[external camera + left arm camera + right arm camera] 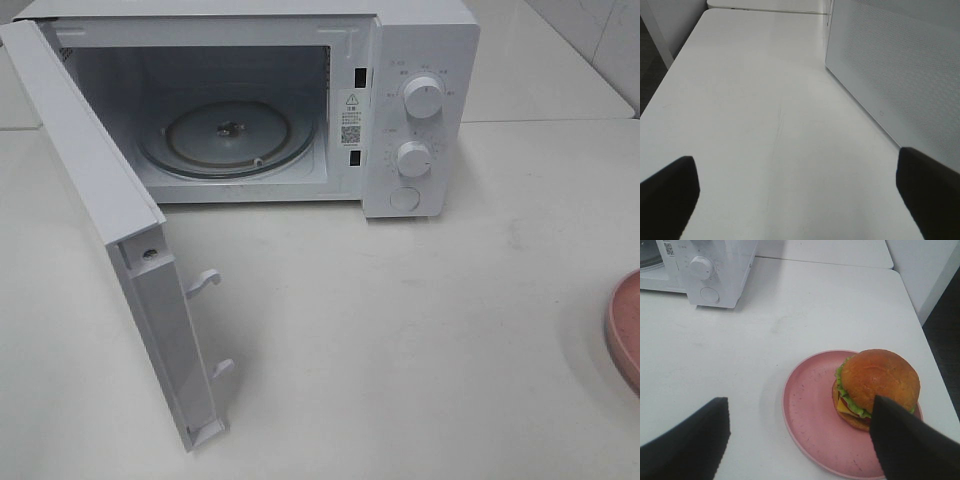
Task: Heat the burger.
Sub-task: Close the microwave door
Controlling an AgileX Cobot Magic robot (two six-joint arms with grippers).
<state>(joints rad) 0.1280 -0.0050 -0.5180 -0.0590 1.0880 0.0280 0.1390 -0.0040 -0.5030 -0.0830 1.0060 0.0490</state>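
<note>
The burger (880, 375), with a golden-brown bun, green lettuce and yellow cheese, sits on a round pink plate (810, 410) in the right wrist view. My right gripper (800, 405) is open above the plate's near side, and one finger (905, 445) overlaps the burger's edge in the picture. In the exterior high view only the plate's rim (625, 330) shows at the right edge; the burger and both grippers are out of that view. My left gripper (796, 165) is open and empty over the bare table.
The white microwave (420, 100) stands at the back with its door (90, 200) swung wide open to the left. Its glass turntable (228, 135) is bare. The door's outer face (890, 65) stands beside my left gripper. The microwave's knobs (702, 267) show in the right wrist view.
</note>
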